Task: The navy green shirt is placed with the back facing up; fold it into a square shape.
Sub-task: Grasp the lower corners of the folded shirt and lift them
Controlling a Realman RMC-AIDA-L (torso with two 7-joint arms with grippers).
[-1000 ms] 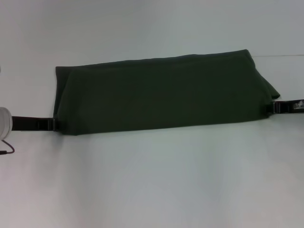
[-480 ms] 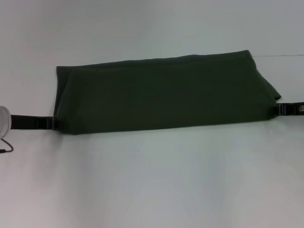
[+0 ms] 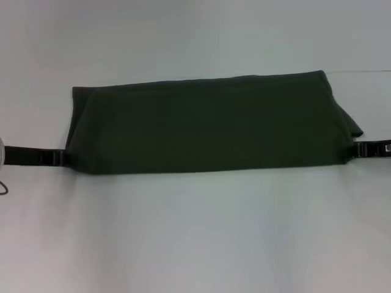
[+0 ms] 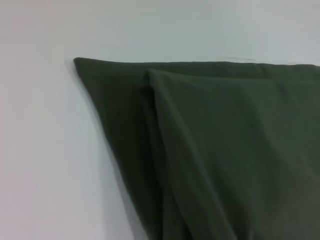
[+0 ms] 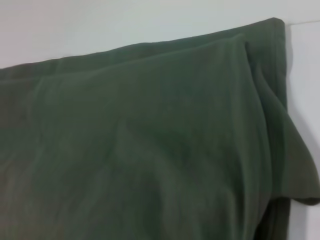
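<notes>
The navy green shirt (image 3: 208, 125) lies on the white table as a long dark olive band with its plain side up, one layer folded over another. My left gripper (image 3: 65, 157) is at the band's left end, by the near corner, shut on the cloth. At the right end my right gripper (image 3: 354, 149) pinches the near corner too. The left wrist view has the folded layers of the shirt (image 4: 225, 150) running toward the camera. In the right wrist view the shirt (image 5: 150, 140) fills most of the picture, with a sleeve flap sticking out past its edge.
The white table (image 3: 195, 232) stretches bare in front of the shirt and behind it. A thin seam line (image 3: 360, 71) crosses the table at the back right. Both black forearms reach in from the picture's left and right edges.
The right gripper has moved nearer with its corner, bringing the shirt's near edge down and level. The left arm has drawn slightly outward to the left, and the band looks about as wide as before.
</notes>
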